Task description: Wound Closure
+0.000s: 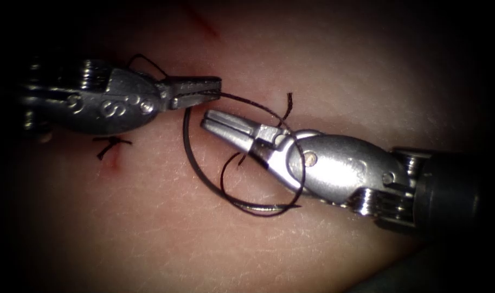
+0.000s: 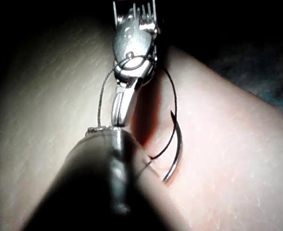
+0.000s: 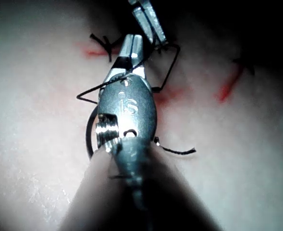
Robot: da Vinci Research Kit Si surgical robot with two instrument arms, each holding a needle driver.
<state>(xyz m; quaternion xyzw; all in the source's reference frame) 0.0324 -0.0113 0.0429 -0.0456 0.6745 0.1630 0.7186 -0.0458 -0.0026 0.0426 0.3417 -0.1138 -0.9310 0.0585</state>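
Observation:
My left tool (image 1: 219, 87) comes in from the left with its jaws shut on the black thread (image 1: 258, 103) at their tips. From there the thread arcs right and loops around my right tool (image 1: 205, 118), whose jaws stand shut, holding nothing, just below the left tips. The curved needle (image 1: 195, 168) lies free on the tissue (image 1: 149, 239) under both tools, held by neither and not in the tissue. In the left wrist view the needle (image 2: 176, 144) lies beside the right tool (image 2: 118, 120). In the right wrist view thread crosses the right tool (image 3: 133, 41).
A tied stitch with short cut ends (image 1: 113, 144) sits below the left tool, with a small red spot (image 1: 115, 167) under it. A red streak (image 1: 204, 24) marks the tissue at the top. A loose thread end (image 1: 289, 99) sticks up near the right tool's wrist.

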